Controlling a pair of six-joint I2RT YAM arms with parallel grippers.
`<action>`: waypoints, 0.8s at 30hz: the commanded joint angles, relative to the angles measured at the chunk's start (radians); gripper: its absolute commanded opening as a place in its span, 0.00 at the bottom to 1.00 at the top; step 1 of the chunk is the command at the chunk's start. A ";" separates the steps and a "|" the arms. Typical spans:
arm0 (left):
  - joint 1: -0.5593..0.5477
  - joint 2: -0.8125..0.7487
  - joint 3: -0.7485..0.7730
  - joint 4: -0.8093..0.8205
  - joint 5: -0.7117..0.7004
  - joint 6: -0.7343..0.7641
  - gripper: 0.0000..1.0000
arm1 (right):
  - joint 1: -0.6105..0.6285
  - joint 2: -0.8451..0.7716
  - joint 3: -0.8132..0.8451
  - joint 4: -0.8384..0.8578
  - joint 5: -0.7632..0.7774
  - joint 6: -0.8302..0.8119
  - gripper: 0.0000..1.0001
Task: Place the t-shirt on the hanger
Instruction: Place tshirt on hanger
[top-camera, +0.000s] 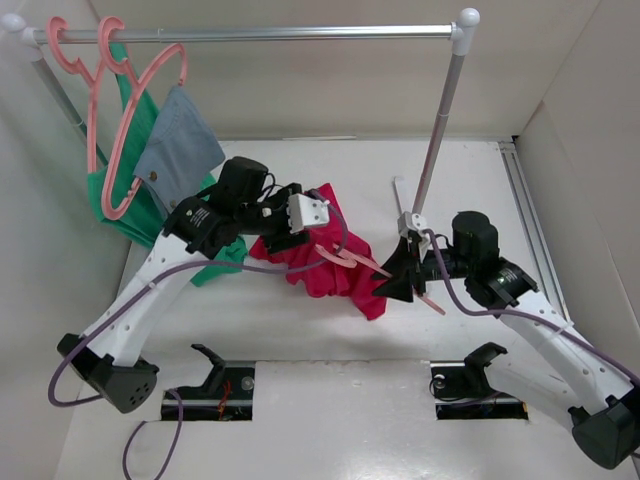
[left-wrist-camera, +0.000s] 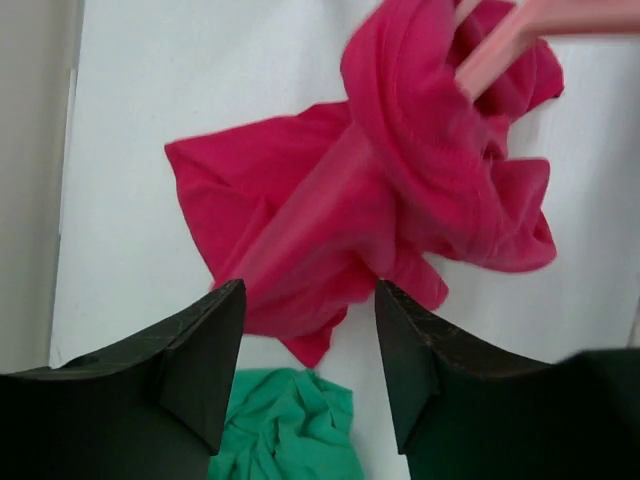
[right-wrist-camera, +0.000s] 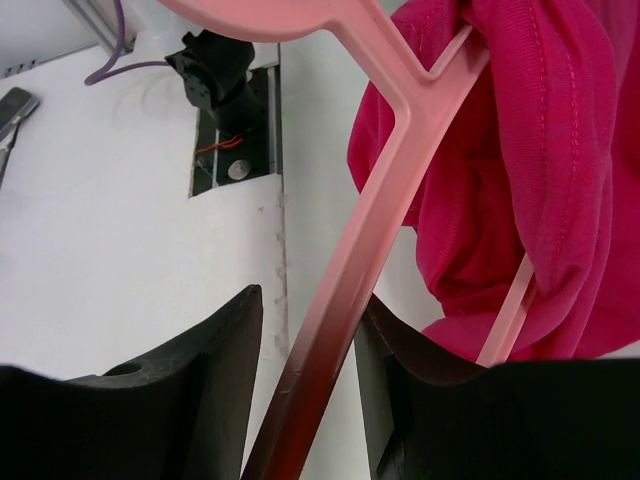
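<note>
Your left gripper (left-wrist-camera: 310, 300) hangs with jaws spread and empty. The crumpled crimson-red cloth t-shirt (left-wrist-camera: 300, 230) hangs above the white table (left-wrist-camera: 130, 90) just beyond its fingertips, and a bunched green garment (left-wrist-camera: 285, 425) lies nearer, beneath them. Your right gripper (right-wrist-camera: 308, 300) clamps one straight bar of the thin salmon-pink plastic hanger (right-wrist-camera: 400, 130). Ahead of its fingers, shirt fabric drapes over the hanger's far end.

Three garments are counted: one crimson-red cloth t-shirt (top-camera: 320, 262), one green garment (top-camera: 118, 208), one grey-blue cloth (top-camera: 180, 150). Three salmon-pink plastic hangers are counted: two rail-hung hangers (top-camera: 91, 120), one off-rail hanger (right-wrist-camera: 390, 170). Two black claws are seen: left claw (left-wrist-camera: 310, 340), right claw (right-wrist-camera: 308, 335).
</note>
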 joint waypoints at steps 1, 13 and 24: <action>0.020 -0.138 -0.101 0.154 -0.021 -0.123 0.50 | -0.027 -0.042 0.028 0.089 0.021 -0.014 0.00; 0.011 -0.135 -0.491 0.367 -0.081 -0.290 0.74 | -0.075 -0.033 0.055 0.089 0.004 -0.014 0.00; -0.011 -0.106 -0.706 0.716 -0.036 -0.371 0.74 | -0.075 -0.051 0.064 0.089 0.023 -0.005 0.00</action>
